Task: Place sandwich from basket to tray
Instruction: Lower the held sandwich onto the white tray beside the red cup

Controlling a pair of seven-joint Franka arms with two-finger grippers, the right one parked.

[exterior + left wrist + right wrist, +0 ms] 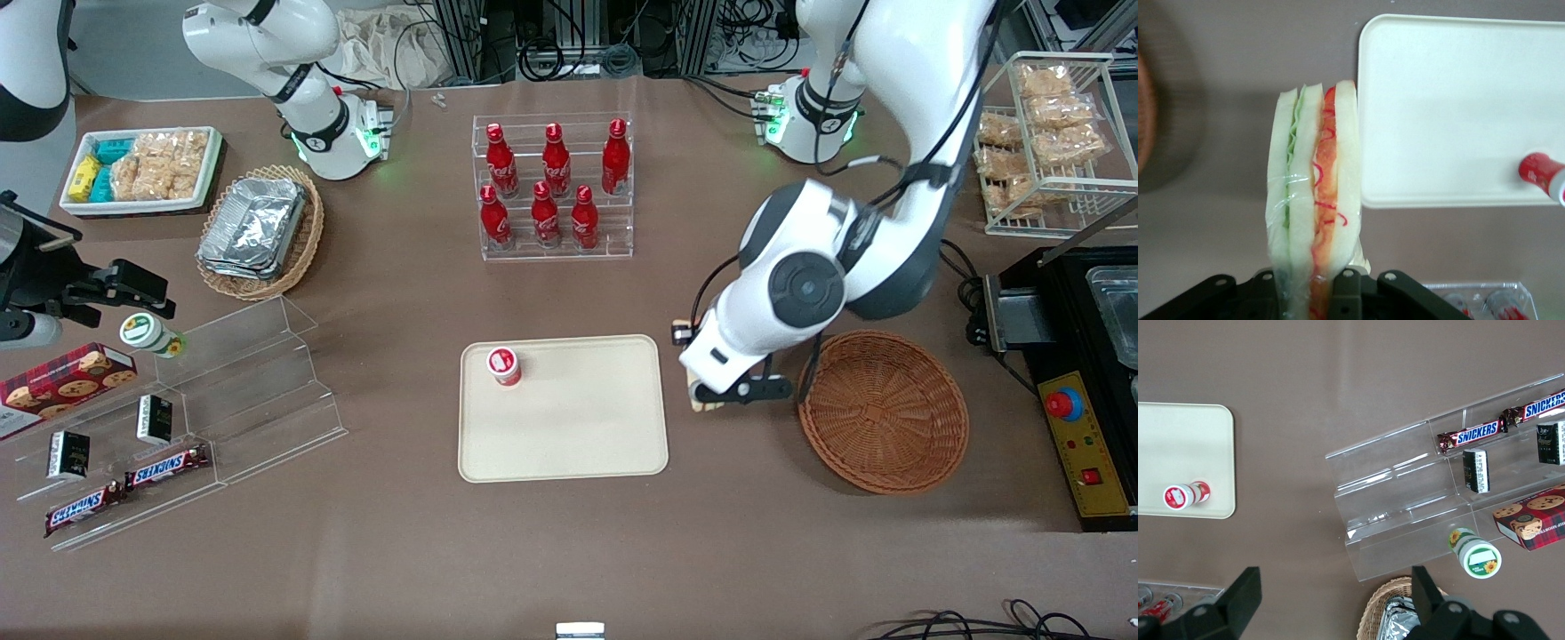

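My left gripper hangs over bare table between the round reddish-brown basket and the cream tray, close to the tray's short edge. It is shut on the sandwich, a plastic-wrapped wedge of white bread with green and orange-red filling. The black fingers press on the sandwich's two bread faces, and its cut edge faces the wrist camera. From the front only a sliver of the sandwich shows under the arm. The tray lies beside the sandwich. Nothing lies in the basket.
A small red-capped bottle stands on the tray near its corner. A clear rack of red cola bottles stands farther from the front camera. A black box with a red button sits past the basket at the working arm's end.
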